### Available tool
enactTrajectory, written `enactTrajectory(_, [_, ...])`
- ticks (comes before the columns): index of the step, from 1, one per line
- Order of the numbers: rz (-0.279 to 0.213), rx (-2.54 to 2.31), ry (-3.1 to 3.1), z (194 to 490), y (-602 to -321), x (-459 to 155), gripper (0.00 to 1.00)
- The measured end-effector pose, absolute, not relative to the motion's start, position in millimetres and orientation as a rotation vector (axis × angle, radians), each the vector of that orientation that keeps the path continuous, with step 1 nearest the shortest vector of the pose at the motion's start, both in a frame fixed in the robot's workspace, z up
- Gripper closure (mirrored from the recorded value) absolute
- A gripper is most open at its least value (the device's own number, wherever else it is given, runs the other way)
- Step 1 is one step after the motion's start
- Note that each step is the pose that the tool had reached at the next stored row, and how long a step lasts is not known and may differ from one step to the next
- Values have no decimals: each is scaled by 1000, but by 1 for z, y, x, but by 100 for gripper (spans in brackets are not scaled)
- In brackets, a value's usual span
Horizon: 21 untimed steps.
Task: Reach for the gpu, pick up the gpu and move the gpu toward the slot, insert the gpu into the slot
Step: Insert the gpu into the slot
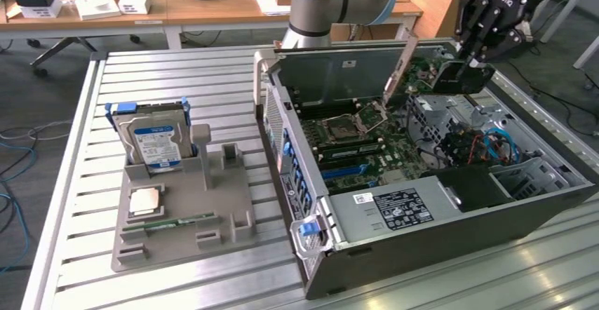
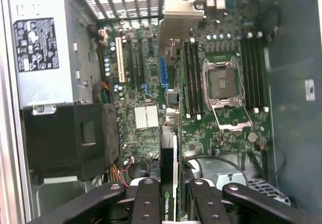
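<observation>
While the gripper (image 1: 475,59) hangs over the far end of the open pc case (image 1: 421,254), its two fingers (image 2: 146,196) stand partly closed and clamped on the gpu (image 1: 461,78), one on each flat face. In the wrist view the card runs edge-on out from btwn them. The gpu is up in the air, tilted, its long pale bracket (image 1: 399,71) slanting down toward the cpu socket (image 1: 341,126); no part of it touches the green board (image 1: 398,152). Count: one gpu, one gripper, one cpu socket, one blue slot (image 1: 354,171) on the board. That slot sits well below and apart from the card, nearer the exterior view's left, w/ nothing seated in it. Outside the case, on the slatted table (image 1: 187,78), is one grey holder (image 1: 224,184) carrying one upright hard drive (image 1: 154,140), one cpu chip (image 1: 144,201) lying flat and one memory stick (image 1: 173,222). All three are well apart from the gripper.
</observation>
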State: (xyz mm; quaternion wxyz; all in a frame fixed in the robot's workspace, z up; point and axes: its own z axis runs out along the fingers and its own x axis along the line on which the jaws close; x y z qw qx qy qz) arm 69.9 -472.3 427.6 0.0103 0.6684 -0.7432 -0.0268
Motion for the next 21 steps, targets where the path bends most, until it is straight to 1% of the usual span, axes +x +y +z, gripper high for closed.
enactTrajectory(13, [-78,2153,-2253,424,-472,63,74])
enactTrajectory(21, [-74,2155,-2255,411,-472,49,74])
